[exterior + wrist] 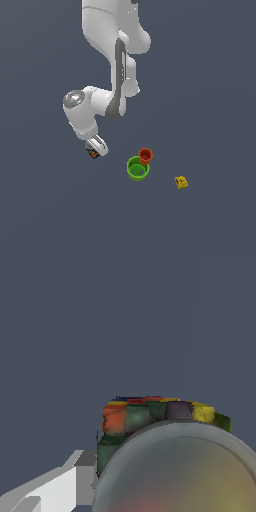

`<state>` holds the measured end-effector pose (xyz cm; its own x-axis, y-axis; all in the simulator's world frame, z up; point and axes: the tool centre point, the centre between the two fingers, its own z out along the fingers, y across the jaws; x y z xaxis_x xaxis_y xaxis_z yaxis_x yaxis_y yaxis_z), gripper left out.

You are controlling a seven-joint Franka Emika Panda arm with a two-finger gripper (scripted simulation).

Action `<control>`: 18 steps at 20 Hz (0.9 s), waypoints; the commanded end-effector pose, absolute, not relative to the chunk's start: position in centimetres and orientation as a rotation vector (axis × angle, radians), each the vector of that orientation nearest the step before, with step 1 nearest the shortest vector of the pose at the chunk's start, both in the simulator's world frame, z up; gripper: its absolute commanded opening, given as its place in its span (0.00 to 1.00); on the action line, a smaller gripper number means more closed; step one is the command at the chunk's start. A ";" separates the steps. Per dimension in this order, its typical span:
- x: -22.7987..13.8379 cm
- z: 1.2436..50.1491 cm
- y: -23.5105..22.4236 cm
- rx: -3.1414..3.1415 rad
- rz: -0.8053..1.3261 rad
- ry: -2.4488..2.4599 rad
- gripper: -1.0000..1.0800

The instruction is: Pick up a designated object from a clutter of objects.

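The designated object [92, 153] shows in the exterior view as a small dark multicoloured patch under my gripper [96, 148], left of the cups. In the wrist view the object [175, 471] fills the lower right, with a round greyish part towards the camera and red, green, yellow and blue patches behind it. One light grey finger [75, 483] lies against the object's side; the other finger is hidden. The gripper looks shut on the object. The green cup [138, 168], the smaller orange-red cup [145, 155] and the tiny yellow block [182, 182] lie to the exterior view's right.
The orange-red cup touches the green cup's far rim. The yellow block lies apart, further to the exterior view's right. The white arm [112, 60] reaches down from the top of the exterior view. The ground is plain dark grey-blue.
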<state>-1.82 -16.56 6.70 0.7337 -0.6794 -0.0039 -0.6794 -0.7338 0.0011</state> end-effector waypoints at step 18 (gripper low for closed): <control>-0.7 22.5 -19.6 -2.925 0.000 1.151 0.00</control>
<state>-0.80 -19.28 20.76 0.7320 -0.6813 -0.0023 -0.6813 -0.7320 0.0019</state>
